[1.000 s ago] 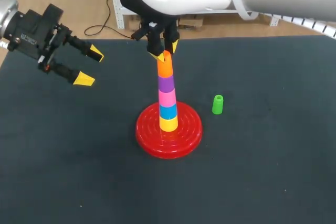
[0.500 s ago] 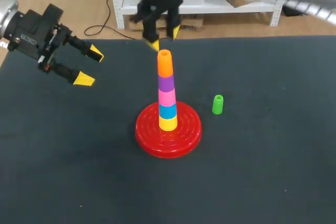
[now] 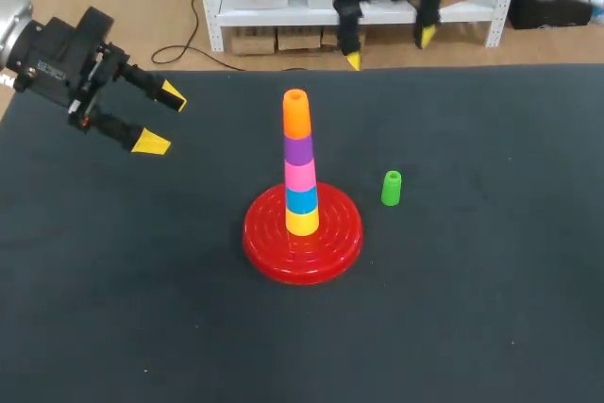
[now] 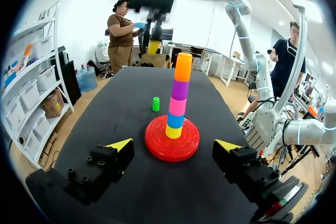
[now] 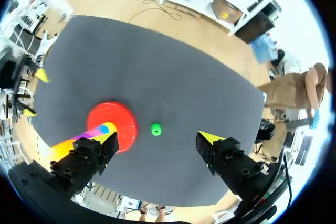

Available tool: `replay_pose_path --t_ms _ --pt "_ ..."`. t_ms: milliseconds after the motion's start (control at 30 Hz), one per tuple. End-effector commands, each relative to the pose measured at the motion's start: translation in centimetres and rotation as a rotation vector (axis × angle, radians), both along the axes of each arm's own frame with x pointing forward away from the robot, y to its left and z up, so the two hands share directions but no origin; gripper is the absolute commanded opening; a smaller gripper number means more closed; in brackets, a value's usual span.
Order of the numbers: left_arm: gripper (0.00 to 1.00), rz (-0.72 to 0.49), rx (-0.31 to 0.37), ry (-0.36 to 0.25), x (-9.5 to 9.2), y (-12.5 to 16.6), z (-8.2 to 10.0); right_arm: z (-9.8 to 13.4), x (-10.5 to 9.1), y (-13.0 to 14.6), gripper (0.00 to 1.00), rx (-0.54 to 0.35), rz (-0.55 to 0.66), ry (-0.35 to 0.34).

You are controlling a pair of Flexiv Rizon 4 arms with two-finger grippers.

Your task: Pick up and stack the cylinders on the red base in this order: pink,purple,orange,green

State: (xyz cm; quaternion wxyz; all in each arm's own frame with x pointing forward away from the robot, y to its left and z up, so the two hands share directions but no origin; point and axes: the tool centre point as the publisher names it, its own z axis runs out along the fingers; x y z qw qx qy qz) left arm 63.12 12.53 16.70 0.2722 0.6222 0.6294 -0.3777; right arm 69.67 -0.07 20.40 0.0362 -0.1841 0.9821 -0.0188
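Observation:
On the red base (image 3: pixel 330 244) stands a tower of yellow, blue, pink (image 3: pixel 301 175), purple (image 3: pixel 299 149) and orange (image 3: pixel 296 112) cylinders, orange topmost. The green cylinder (image 3: pixel 392 188) stands upright on the mat just right of the base. My right gripper (image 3: pixel 391 49) hangs high over the table's far edge, open and empty, well clear of the tower. In the right wrist view the green cylinder (image 5: pixel 156 128) lies far below, between the spread fingers of that gripper (image 5: pixel 157 137). My left gripper (image 3: pixel 156 120) hovers open at the far left; its wrist view faces the base (image 4: pixel 157 150) and tower.
The dark mat (image 3: pixel 472 309) covers the whole table. Nothing else lies on it besides the base and the green cylinder.
My right gripper let go of the orange cylinder on top of the tower, opened wide, and moved away to the back right. The left arm stayed still.

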Motion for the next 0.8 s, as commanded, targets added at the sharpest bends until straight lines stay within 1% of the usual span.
replay_pose_path --t_ms 33,67,133,200,267,500,633,800 --pt "1.0 -0.003 -0.001 0.0 0.1 0.0 -0.1 -5.8 0.1 -1.2 1.0 0.013 -0.005 -0.019" --pt "1.0 -0.003 -0.001 0.0 0.1 0.0 -0.1 -6.8 0.0 -1.5 1.0 0.016 -0.018 0.003" --pt "1.0 -0.003 -0.001 0.0 0.1 0.0 -0.1 -8.6 -0.3 -2.0 1.0 0.015 -0.019 0.005" --pt "1.0 -0.003 -0.001 0.0 0.1 0.0 -0.1 -10.2 -0.7 -2.4 1.0 0.024 -0.013 0.032" --pt "1.0 -0.003 -0.001 0.0 0.1 0.0 -0.1 -11.6 -1.3 -2.7 1.0 0.03 0.009 0.022" --pt "1.0 -0.003 -0.001 0.0 0.1 0.0 -0.1 -15.9 -2.3 -3.8 1.0 -0.015 0.033 0.04" --pt "1.0 -0.003 -0.001 0.0 0.1 0.0 -0.1 -17.2 -2.4 -3.5 1.0 -0.008 0.054 0.059" --pt "1.0 -0.003 -0.001 0.0 0.1 0.0 -0.1 -17.6 -2.8 -2.9 1.0 -0.001 0.074 0.065"
